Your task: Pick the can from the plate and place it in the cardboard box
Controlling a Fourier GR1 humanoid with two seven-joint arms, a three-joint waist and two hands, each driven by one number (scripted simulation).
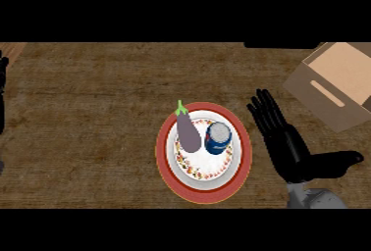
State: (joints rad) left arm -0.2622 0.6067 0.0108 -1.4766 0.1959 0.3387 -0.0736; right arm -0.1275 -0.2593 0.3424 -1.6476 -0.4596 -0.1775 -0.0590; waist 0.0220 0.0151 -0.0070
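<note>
A blue can (217, 138) with a silver top stands on a red-rimmed white plate (205, 190) in the middle of the counter. A purple eggplant (188, 131) with a green stem lies on the plate just left of the can. My right hand (285, 147) is open, fingers straight and pointing away, thumb out to the right; it sits just right of the plate without touching the can. The cardboard box (334, 83) stands open at the upper right. My left hand (3, 93) shows only as a dark sliver at the left edge.
The wooden counter (87, 122) stretches left of the plate. A dark object (279, 45) lies along the top edge near the box.
</note>
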